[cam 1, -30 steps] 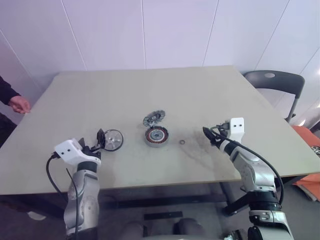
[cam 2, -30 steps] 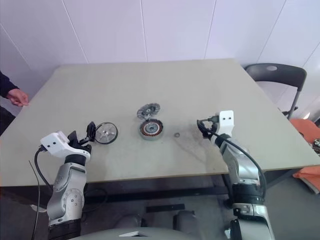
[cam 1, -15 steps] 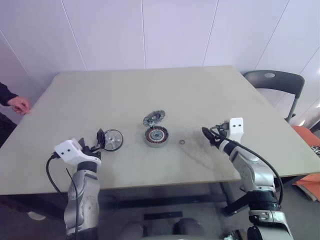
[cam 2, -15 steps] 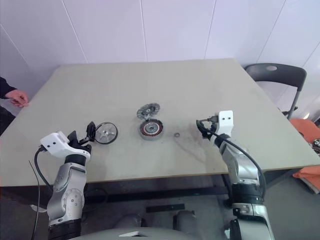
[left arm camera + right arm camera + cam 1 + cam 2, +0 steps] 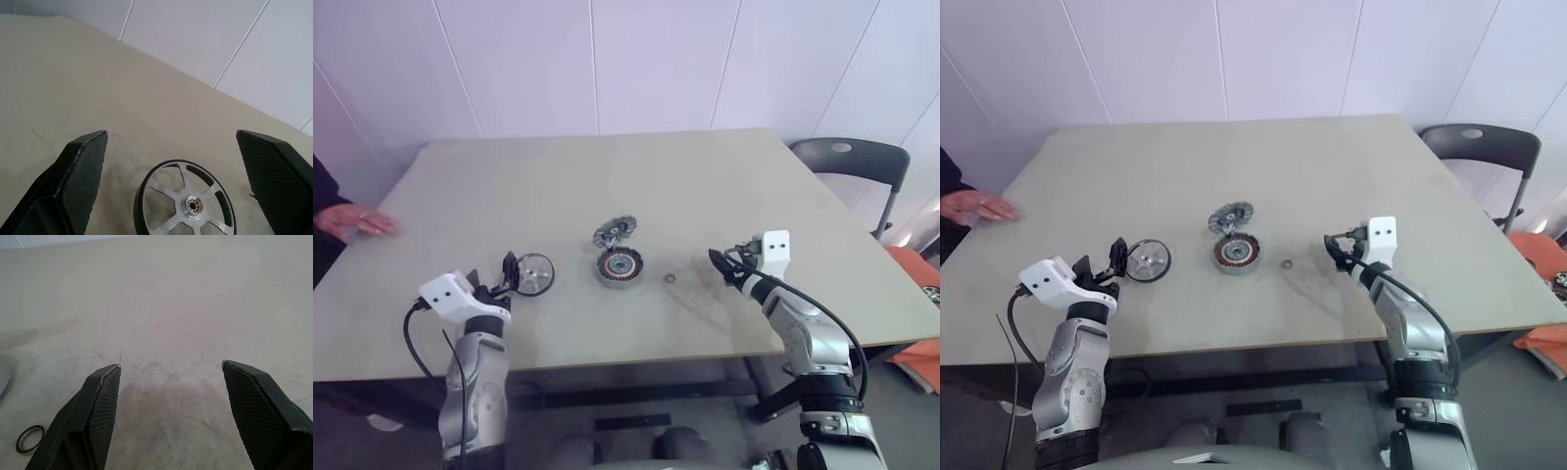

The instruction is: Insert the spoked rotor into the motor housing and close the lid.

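Observation:
The spoked rotor stands on its rim on the table, a dark rim with silvery spokes. My left gripper stands open just left of it, and in the left wrist view the rotor is ahead between the spread fingers, not touched. The motor housing, with its copper windings, sits at the table's middle. The notched grey lid lies just beyond it, touching or nearly so. My right gripper hovers open and empty to the right of the housing, over bare table.
A small dark ring lies between the housing and my right gripper. A person's hand rests on the table's far left edge. A grey chair stands past the table's right corner.
The person's hand at the left has slid further onto the table and flattened. Both arms and all parts have kept still.

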You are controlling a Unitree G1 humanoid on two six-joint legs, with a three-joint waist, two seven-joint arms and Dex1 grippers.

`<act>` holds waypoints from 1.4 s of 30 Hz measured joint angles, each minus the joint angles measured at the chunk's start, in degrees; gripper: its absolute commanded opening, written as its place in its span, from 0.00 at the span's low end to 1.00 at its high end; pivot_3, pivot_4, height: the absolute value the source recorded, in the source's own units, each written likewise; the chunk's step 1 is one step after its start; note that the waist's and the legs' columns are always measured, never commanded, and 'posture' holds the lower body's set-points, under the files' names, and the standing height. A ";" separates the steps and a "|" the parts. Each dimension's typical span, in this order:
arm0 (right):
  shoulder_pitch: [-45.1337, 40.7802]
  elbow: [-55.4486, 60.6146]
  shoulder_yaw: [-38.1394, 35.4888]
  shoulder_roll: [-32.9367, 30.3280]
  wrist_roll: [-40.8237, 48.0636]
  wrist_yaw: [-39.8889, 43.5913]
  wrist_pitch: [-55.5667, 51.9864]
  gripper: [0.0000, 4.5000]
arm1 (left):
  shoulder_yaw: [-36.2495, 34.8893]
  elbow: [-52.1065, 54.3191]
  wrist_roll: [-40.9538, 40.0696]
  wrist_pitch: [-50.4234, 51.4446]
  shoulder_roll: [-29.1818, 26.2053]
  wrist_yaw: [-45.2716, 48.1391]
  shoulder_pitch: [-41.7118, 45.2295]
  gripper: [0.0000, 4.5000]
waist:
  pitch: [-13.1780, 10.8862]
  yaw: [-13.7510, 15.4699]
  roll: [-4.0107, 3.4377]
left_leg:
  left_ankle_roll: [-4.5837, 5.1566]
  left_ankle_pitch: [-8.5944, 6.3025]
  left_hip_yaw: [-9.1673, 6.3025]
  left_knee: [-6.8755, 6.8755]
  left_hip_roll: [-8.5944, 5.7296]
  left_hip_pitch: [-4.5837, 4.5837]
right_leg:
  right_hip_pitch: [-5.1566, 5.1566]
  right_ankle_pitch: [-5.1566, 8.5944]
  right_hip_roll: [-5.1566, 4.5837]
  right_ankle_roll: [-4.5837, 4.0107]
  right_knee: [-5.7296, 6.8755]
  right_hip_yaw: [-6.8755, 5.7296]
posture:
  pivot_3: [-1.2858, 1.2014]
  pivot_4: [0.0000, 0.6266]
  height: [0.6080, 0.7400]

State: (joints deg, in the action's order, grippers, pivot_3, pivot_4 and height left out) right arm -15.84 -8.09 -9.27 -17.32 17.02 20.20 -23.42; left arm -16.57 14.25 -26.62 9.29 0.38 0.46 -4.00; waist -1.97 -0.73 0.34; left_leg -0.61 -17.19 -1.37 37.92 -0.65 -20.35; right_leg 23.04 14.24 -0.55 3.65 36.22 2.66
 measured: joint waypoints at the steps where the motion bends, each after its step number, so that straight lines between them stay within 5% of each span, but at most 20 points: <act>1: -0.01 0.00 0.00 0.00 0.00 0.03 0.00 0.73 | 0.00 0.00 0.00 0.00 0.00 -0.02 0.00 1.00 | 0.00 0.00 0.00 | 0.00 0.00 0.00 0.00 0.00 0.00 | 0.00 0.00 0.00 0.00 0.00 0.00 | 0.52 0.00 1.00; 5: -0.04 0.00 0.02 0.02 0.00 0.27 0.00 0.49 | 0.00 0.00 0.00 0.00 0.02 -0.05 -0.01 1.00 | 0.00 0.00 0.00 | 0.00 0.00 0.00 0.00 0.00 0.00 | 0.00 0.00 0.00 0.00 0.00 0.00 | 0.52 0.00 1.00; 17: -0.04 0.01 0.05 0.41 0.22 0.79 -0.02 0.49 | -0.01 0.00 0.00 0.00 0.02 -0.11 -0.08 1.00 | 0.00 0.00 0.00 | 0.00 0.00 0.00 0.00 0.00 0.00 | 0.00 0.00 0.00 0.00 0.00 0.00 | 0.52 0.00 1.00; 21: -0.05 1.59 0.98 3.12 1.97 2.43 -0.12 0.68 | 0.03 0.00 0.00 0.01 0.17 -0.10 -0.08 1.00 | 0.00 -0.16 -0.01 | 0.00 0.00 0.00 0.00 0.02 0.01 | 0.00 0.00 0.01 0.00 0.02 0.00 | 0.52 0.00 1.00; 25: -0.34 6.68 2.01 4.51 2.74 1.37 -2.35 0.98 | 0.03 0.00 0.00 0.01 0.24 -0.10 -0.11 1.00 | 0.01 0.07 0.00 | 0.00 0.00 -0.01 0.01 0.00 -0.01 | 0.01 0.00 -0.01 0.01 0.02 -0.01 | 0.52 0.00 1.00; 42: 1.17 8.19 3.44 3.20 1.24 0.35 -4.82 0.99 | 0.06 0.01 -0.01 0.08 0.26 -0.07 -0.30 1.00 | 0.01 0.00 0.00 | 0.00 0.00 -0.01 0.02 0.00 0.00 | 0.00 0.00 0.00 0.00 0.02 -0.01 | 0.52 0.00 1.00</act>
State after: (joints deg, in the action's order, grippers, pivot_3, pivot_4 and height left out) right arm -14.66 0.09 -5.84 -14.12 18.27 20.55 -28.24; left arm -16.51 14.26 -26.62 9.37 0.63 0.39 -4.30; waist -1.96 -0.73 0.34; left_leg -0.61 -17.19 -1.38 37.95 -0.65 -20.35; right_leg 23.04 14.25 -0.55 3.66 36.24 2.65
